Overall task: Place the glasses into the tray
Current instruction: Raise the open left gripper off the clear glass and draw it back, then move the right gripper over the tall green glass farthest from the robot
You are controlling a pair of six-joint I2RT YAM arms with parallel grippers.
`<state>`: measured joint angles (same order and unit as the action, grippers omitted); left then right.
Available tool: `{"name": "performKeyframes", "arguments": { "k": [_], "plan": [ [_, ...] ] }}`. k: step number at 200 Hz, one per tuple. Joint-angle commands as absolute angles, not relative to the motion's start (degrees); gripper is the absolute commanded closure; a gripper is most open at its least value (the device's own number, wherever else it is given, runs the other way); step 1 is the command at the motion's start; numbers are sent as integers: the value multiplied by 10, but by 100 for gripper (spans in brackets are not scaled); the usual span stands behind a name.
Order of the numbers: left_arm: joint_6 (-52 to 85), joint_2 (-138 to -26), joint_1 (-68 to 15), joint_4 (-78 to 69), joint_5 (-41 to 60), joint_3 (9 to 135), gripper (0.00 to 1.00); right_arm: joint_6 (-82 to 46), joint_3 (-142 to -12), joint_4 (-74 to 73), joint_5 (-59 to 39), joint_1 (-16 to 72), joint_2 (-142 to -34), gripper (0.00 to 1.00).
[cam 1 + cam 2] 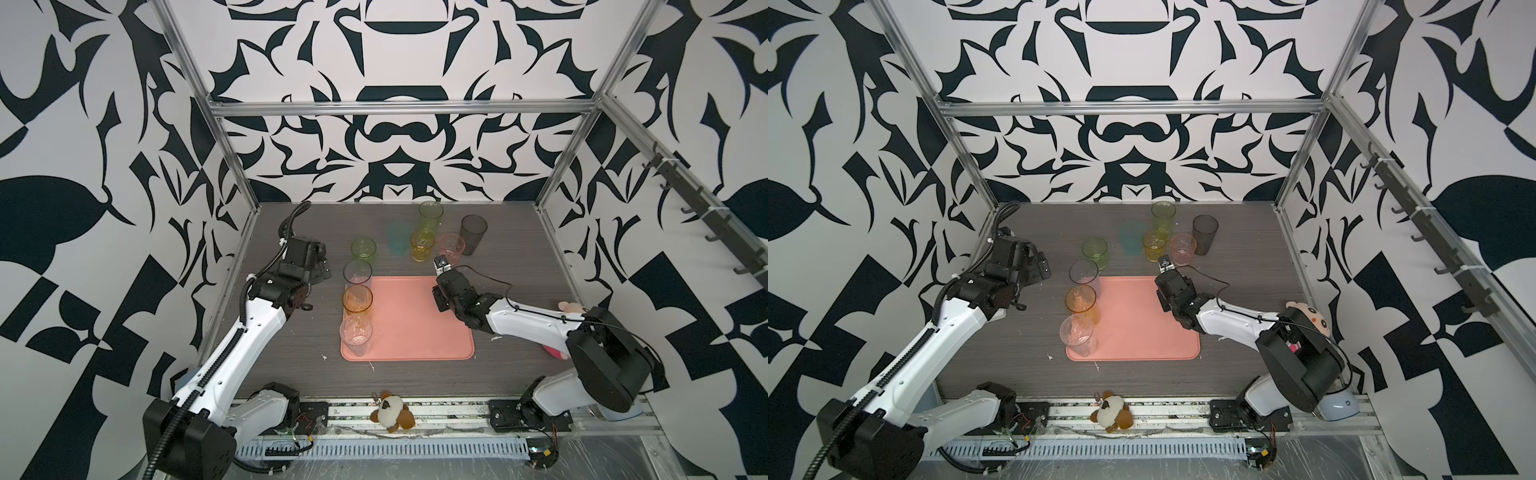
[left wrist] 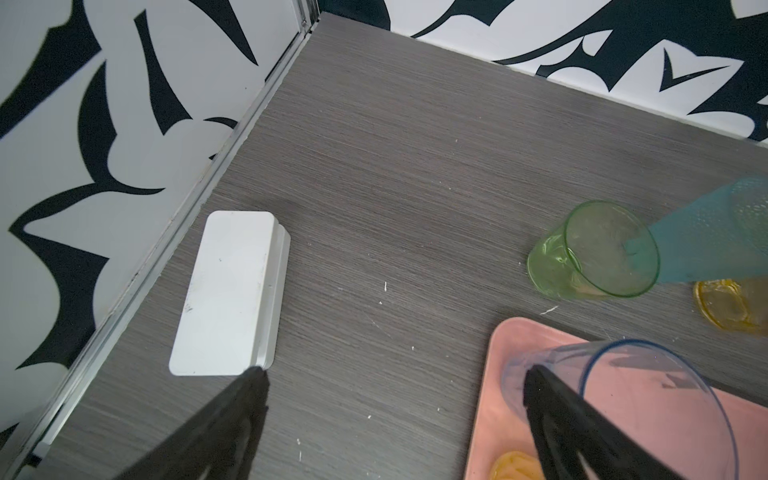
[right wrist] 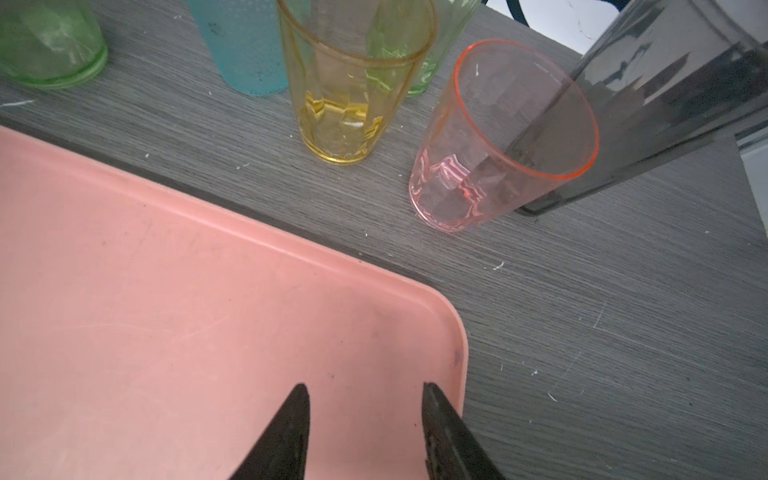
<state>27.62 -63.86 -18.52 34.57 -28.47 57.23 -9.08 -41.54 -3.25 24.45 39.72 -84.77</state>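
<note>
1. The tray [image 1: 415,324] lies in the middle of the bench [image 1: 307,357] in both top views. Three glasses stand along its left edge: the blue-tinted glass [image 1: 357,272], the orange glass [image 1: 357,300] and the clear glass [image 1: 356,336].
2. Six more wait on the bench above the tray in the frame, closely bunched: short green glass [image 1: 363,249], teal glass [image 1: 397,237], tall green glass [image 1: 430,217], yellow glass [image 1: 422,246], pink glass [image 3: 498,137] and smoky grey glass [image 1: 473,233].
3. The left fingers [image 2: 245,399] are spread wide and empty. Both are left of the blue-tinted glass, clear of it. The right fingers [image 3: 295,415] stand partly apart, empty, over the tray's upper right corner.
4. The tumblers look light, stiff and smooth, so they are probably slippery and easy to tip. A grip across the wall near mid-height seems safest.
5. The tray's middle and right side are bare. The pink glass is nearest the right fingers, but the grey one crowds it, so entry from the tray side looks clearest.
</note>
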Motion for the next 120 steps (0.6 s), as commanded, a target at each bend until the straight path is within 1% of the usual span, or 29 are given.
{"name": "performKeyframes", "arguments": {
  "k": [1, 70, 120],
  "plan": [
    [257, -647, -158, 308, -236, 559, 0, -107, -428, -18, 252, 396, -818, 52],
    [264, -640, -151, 321, -201, 565, 1, -142, -548, 103, 259, 396, -780, 51],
    [273, -626, -151, 317, -176, 564, 1, -118, -680, 140, 267, 397, -811, 48]
  ]
}}
